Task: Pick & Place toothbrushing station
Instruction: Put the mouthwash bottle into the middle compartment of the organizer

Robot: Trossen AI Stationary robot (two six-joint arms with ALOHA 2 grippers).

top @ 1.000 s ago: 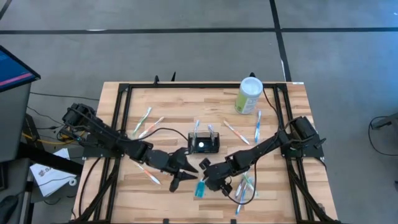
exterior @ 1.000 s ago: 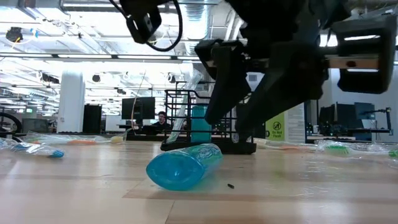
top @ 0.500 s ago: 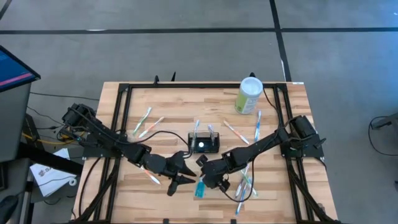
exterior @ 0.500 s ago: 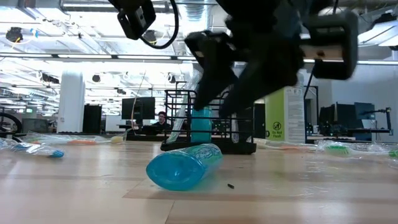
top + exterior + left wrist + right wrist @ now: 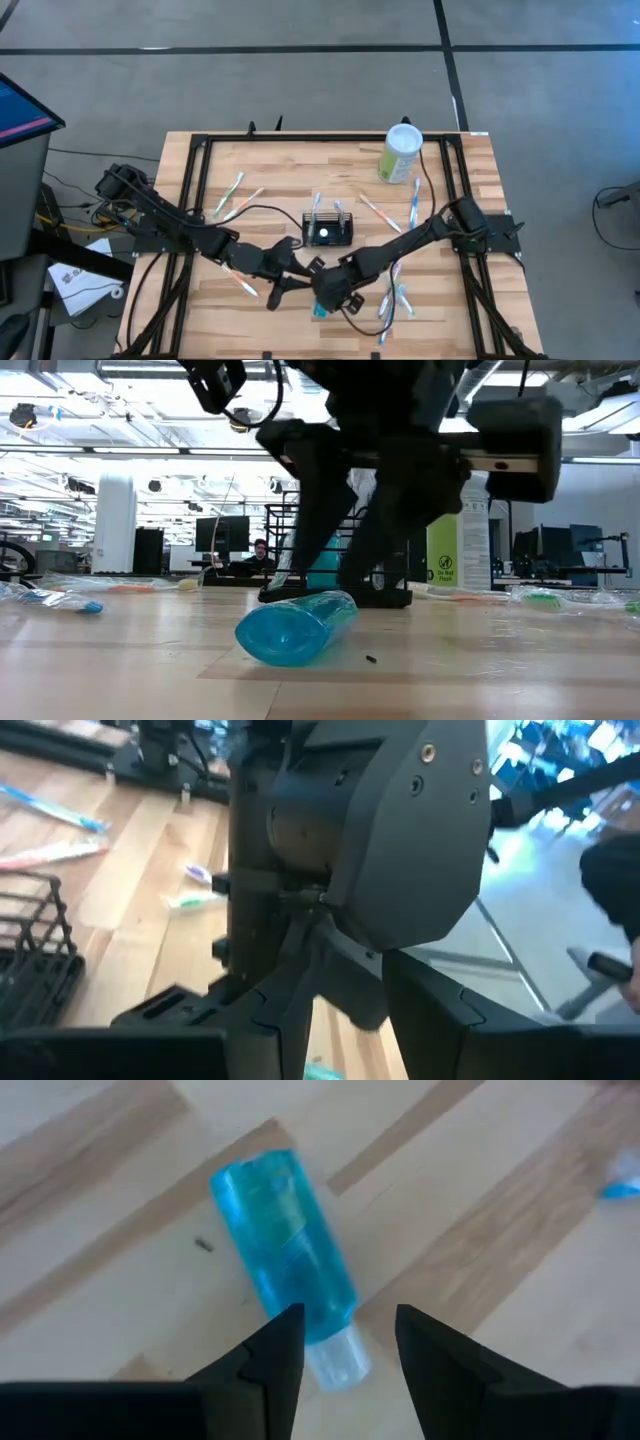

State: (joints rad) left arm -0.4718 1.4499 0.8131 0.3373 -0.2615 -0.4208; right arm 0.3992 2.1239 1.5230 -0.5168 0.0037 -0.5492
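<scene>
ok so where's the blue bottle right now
The blue bottle lies on its side near the table's front edge, in front of the black caddy. The right gripper hangs open right over its cap end.

Robotics lab: a person (image 5: 261,549) is sitting at monitors (image 5: 222,533) beyond the wooden table (image 5: 150,660), open ceiling overhead.
</scene>
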